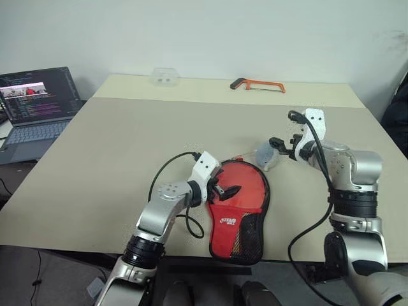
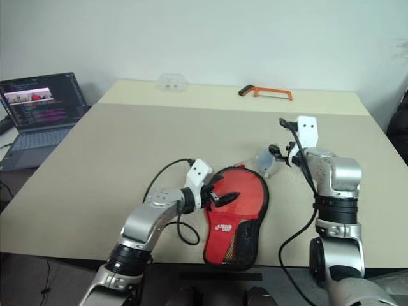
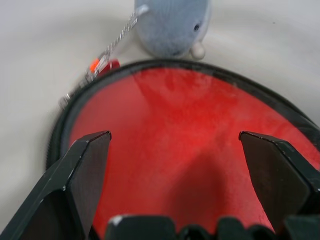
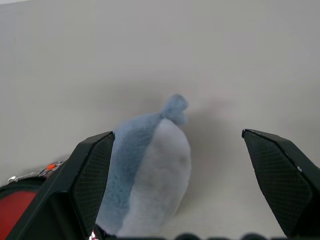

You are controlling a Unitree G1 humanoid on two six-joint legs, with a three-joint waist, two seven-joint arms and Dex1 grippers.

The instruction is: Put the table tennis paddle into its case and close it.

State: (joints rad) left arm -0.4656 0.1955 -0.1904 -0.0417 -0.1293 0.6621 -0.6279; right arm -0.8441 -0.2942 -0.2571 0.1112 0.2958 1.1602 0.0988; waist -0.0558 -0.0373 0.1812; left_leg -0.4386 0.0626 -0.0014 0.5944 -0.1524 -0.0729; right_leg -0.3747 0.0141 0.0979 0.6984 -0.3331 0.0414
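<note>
The case [image 1: 237,207] lies red side up near the front edge of the table [image 1: 115,146], its round end away from the robot and its mesh pocket toward the edge. No red bat face or wooden handle shows outside it, so the paddle is either already inside or hidden; I cannot tell which. A small grey-blue plush charm [image 1: 266,157] sits just beyond the case's round end, joined to the zip by a short chain.

The left gripper [image 1: 224,190] hangs over the case's round part, jaws spread wide and holding nothing. The right gripper [image 1: 280,146] is just beside the charm, past the case, jaws also spread wide and empty.

The risks from here, as I judge them:
- the soft case may slide toward the table edge if the zip is pulled without the left gripper pinning it
- the charm is soft and small, so a grip on it could slip, or tug the chain crooked and jam the zip
- pressing on the case with the paddle askew could block closing

A hacksaw [image 1: 257,84] and a laptop [image 1: 35,108] lie well apart from the case
</note>
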